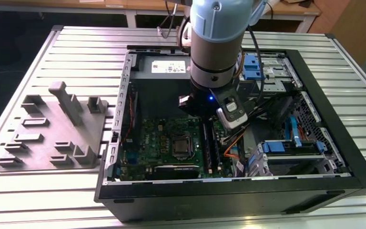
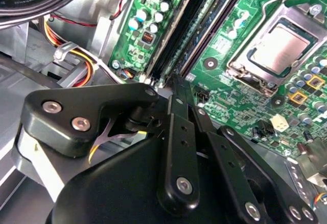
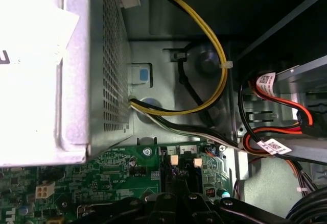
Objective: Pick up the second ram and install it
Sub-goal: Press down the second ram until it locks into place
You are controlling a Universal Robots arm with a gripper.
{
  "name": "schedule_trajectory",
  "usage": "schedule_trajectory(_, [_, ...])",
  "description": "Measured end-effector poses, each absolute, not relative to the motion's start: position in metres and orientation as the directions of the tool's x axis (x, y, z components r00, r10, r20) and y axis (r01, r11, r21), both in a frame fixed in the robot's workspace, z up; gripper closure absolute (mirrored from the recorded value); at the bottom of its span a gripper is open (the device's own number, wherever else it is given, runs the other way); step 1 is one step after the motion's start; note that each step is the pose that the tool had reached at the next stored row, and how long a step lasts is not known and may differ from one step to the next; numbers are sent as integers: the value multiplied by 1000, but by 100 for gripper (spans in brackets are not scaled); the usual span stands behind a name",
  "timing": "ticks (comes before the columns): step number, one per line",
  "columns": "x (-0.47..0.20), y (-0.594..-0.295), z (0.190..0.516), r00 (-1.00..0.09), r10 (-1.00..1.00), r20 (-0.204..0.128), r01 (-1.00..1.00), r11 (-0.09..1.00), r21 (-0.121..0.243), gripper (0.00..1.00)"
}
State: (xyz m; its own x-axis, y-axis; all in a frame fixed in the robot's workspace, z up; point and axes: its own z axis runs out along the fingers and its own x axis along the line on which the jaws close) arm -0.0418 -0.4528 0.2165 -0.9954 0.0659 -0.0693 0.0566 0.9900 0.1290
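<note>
Starting at the exterior view's left, the grey moulded tray (image 1: 49, 131) sits on the slatted metal table (image 1: 170, 36) with every holder bare — no strip waiting in it, so I'd judge the pick-up is behind us. Moving right, the open computer case (image 1: 234, 191) takes the middle, green motherboard (image 1: 164, 143) on its floor, processor socket (image 1: 181, 148) at about six o'clock from the arm's wrist. The arm (image 1: 218, 43) plunges straight down into the case, its gripper (image 1: 209, 125) just above the memory slots (image 1: 209, 148), which run toward six o'clock from it. In the second wrist view the gripper's (image 2: 176, 89) black fingers (image 2: 179, 132) look pressed close together, tips right at the near end of the slots (image 2: 196, 25), and a long dark strip there — the second ram (image 2: 176, 32), I'd say — appears to sit in one; whether the tips pinch it I cannot tell. Seating looks near finished; the latch ends are not clear enough to call it locked. Further right, blue drive brackets (image 1: 294, 145).
</note>
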Motion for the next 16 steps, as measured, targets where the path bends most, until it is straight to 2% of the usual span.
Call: schedule_trajectory(16, [-42, -453, 230, -995, 66, -70, 57, 990, 130, 93])
